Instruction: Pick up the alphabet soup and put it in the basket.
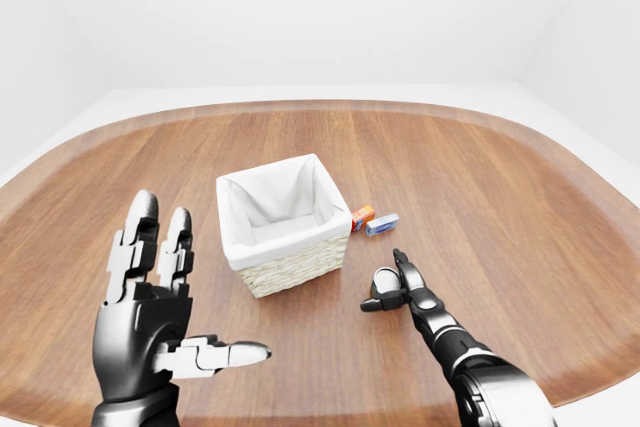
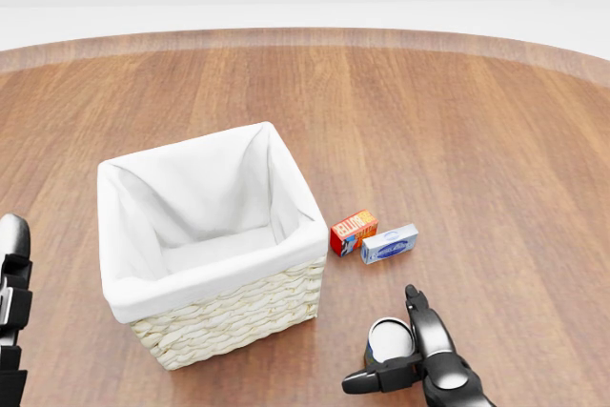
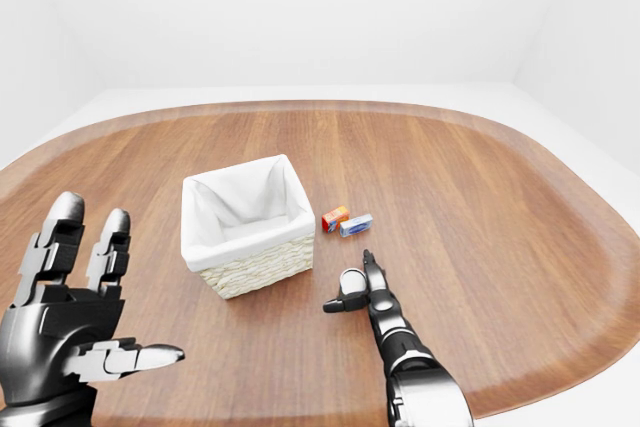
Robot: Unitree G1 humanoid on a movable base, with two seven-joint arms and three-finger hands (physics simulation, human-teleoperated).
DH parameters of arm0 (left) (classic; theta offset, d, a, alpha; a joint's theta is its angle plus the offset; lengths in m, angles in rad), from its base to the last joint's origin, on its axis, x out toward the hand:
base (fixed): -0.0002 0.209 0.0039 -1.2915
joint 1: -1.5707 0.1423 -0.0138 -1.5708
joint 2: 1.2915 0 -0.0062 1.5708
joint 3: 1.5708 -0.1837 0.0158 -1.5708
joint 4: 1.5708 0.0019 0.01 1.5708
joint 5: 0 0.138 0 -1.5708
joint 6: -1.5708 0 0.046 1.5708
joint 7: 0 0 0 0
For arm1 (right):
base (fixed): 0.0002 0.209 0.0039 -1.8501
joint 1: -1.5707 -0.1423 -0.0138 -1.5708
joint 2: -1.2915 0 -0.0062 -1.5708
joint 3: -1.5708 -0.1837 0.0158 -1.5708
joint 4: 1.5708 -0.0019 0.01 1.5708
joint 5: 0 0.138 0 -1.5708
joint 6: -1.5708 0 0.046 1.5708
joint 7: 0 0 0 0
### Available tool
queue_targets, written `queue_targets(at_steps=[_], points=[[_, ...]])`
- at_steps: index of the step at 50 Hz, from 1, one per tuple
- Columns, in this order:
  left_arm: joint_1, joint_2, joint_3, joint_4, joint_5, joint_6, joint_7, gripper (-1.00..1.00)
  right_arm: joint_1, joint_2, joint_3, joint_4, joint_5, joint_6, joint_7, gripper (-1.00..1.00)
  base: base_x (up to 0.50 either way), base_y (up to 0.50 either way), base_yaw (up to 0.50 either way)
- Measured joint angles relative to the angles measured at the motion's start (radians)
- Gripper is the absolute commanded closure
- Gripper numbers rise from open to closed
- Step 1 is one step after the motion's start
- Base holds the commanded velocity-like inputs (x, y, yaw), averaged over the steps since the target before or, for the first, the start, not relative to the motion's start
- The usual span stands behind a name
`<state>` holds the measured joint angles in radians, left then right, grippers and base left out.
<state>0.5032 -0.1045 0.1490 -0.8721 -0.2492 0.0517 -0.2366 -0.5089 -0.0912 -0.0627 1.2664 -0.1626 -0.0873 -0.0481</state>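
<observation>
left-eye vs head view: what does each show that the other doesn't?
Only the left-eye view shows the whole left hand, fingers spread open, plus the table's full oval edge and the white walls. Only the head view shows the basket's wicker weave and the box labels up close. Both show the basket, red box, blue box, and the right hand open around the soup can.

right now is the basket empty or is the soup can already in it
Empty: only white lining shows inside the basket. The soup can stands outside on the wood table, at the right robot hand.
</observation>
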Motion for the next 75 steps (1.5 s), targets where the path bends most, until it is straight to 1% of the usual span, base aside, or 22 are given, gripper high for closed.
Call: queue_targets(at_steps=[2,8,9,10,11,12,21,31,39,44,50,65,75], points=[[0.001,-0.002,0.003,-0.003,-0.002,0.002,-0.003,-1.00,-0.002,0.001,-0.001,0.004,-0.005,0.000,-0.004,-0.96,0.00,0.00,0.00],[0.007,-0.009,0.010,-0.015,-0.007,0.008,-0.012,-1.00,-0.007,0.002,-0.003,0.014,-0.020,0.000,-0.016,-0.98,0.00,0.00,0.00],[0.009,-0.010,0.010,-0.017,-0.008,0.008,-0.014,-1.00,-0.008,0.003,-0.003,0.015,-0.022,0.000,-0.017,-0.95,0.00,0.00,0.00],[0.010,-0.012,0.010,-0.019,-0.008,0.009,-0.015,-1.00,-0.009,0.003,-0.003,0.017,-0.025,0.000,-0.019,-0.55,0.00,0.00,0.00],[0.011,-0.013,0.010,-0.021,-0.008,0.009,-0.016,-1.00,-0.010,0.001,-0.005,0.018,-0.031,0.000,-0.025,-0.55,0.00,0.00,0.00],[0.013,-0.013,0.010,-0.023,-0.008,0.010,-0.017,-1.00,-0.010,-0.001,-0.007,0.019,-0.037,0.000,-0.030,1.00,0.00,0.00,0.00],[0.026,-0.022,0.021,-0.044,-0.020,0.018,-0.029,-1.00,-0.018,-0.008,-0.014,0.025,-0.041,0.000,-0.049,1.00,0.00,0.00,0.00],[0.024,-0.036,0.045,-0.060,-0.036,0.035,-0.046,-1.00,-0.016,-0.014,-0.026,0.026,-0.100,0.000,-0.034,1.00,0.00,0.00,0.00],[0.020,-0.045,0.059,-0.068,-0.042,0.036,-0.055,-1.00,-0.011,-0.016,-0.036,0.025,-0.115,0.000,-0.035,1.00,0.00,0.00,0.00],[0.016,-0.049,0.064,-0.071,-0.043,0.036,-0.060,-1.00,-0.009,-0.019,-0.043,0.027,-0.192,0.000,-0.078,1.00,0.00,0.00,0.00],[0.012,-0.052,0.067,-0.071,-0.043,0.036,-0.063,-1.00,-0.001,-0.026,-0.047,0.024,-0.230,0.000,-0.101,1.00,0.00,0.00,0.00],[-0.009,-0.047,0.069,-0.050,-0.038,0.036,-0.060,-1.00,0.032,-0.041,-0.028,-0.031,-0.104,0.000,-0.059,1.00,0.00,0.00,0.00],[-0.019,-0.036,0.058,-0.029,-0.029,0.036,-0.048,-1.00,0.080,-0.046,-0.016,-0.149,-0.039,0.000,-0.020,1.00,0.00,0.00,0.00]])
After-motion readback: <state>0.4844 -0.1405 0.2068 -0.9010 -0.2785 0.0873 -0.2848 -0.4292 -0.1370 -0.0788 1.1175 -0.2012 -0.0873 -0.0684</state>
